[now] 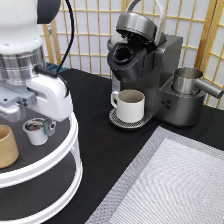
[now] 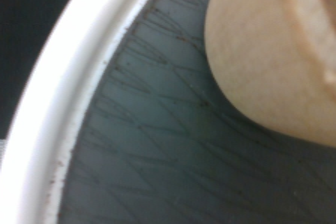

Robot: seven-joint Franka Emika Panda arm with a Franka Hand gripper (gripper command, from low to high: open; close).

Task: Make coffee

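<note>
- The step in hand looks like fetching the pod [image 1: 34, 137]: the pincer [image 1: 38, 129] sits low over the top tier of a white round stand [image 1: 71, 150], right at the pod.
- Whether the pincer is wide, narrow or already clamped on the pod cannot be told; the arm's white body hides most of it.
- The pod stands upright on the dark upper tier with its dark foil top facing up, at the exterior view's left and well apart from the machine [image 1: 150, 65].
- Judged from this, little of the task is done: the pod is not in the machine.
- The machine's lid is up and its chamber shows open and dark. A white mug [image 1: 131, 106] already stands on the drip plate under the spout.
- The pod is small, light and tapered, so the grasp likely calls for a centred, level hold, or it may slip or tip.
- A tan cup [image 1: 6, 146] stands near the pod on the same tier, toward the exterior view's left. The wrist view shows this cup [image 2: 277, 65] close by, along with the stand's white rim [image 2: 60, 115], so it is the nearest thing to be knocked.
- A steel jug [image 1: 187, 82] stands at the machine's side, toward the exterior view's right.
- A grey mat [image 1: 175, 185] lies on the black surface [image 1: 95, 125] at the exterior view's bottom right, away from the work.
</note>
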